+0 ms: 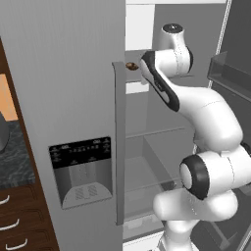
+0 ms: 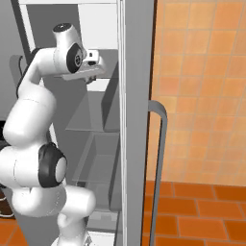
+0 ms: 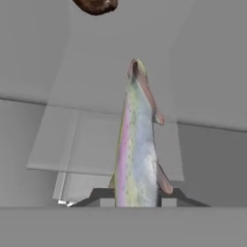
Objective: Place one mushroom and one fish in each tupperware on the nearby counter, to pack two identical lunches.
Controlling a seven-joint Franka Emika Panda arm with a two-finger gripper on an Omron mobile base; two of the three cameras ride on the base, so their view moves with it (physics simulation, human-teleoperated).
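You're looking at a kitchen: open fridge (image 1: 73, 98) with ice dispenser (image 1: 82, 169), speckled stone bench (image 1: 13, 157) over wooden drawers (image 1: 19, 220), orange wall tiles (image 2: 202, 72).

Flat, even rendered light fills all three views, with no single lamp visible. The arm (image 1: 206, 117) carries soft shading on its undersides and faint sheen toward 12 o'clock. The fridge door (image 1: 63, 98) is a uniform grey without glare; the interior shelves (image 2: 93, 115) look dimmer and washed out. The tiled wall (image 2: 202, 86) at 3 o'clock is brightest and warm. In the hand view the fish (image 3: 137, 144) is softly blurred, its edges pixelated, and the mushroom (image 3: 96, 6) at 12 o'clock is cropped and dark. No edge distortion shows.
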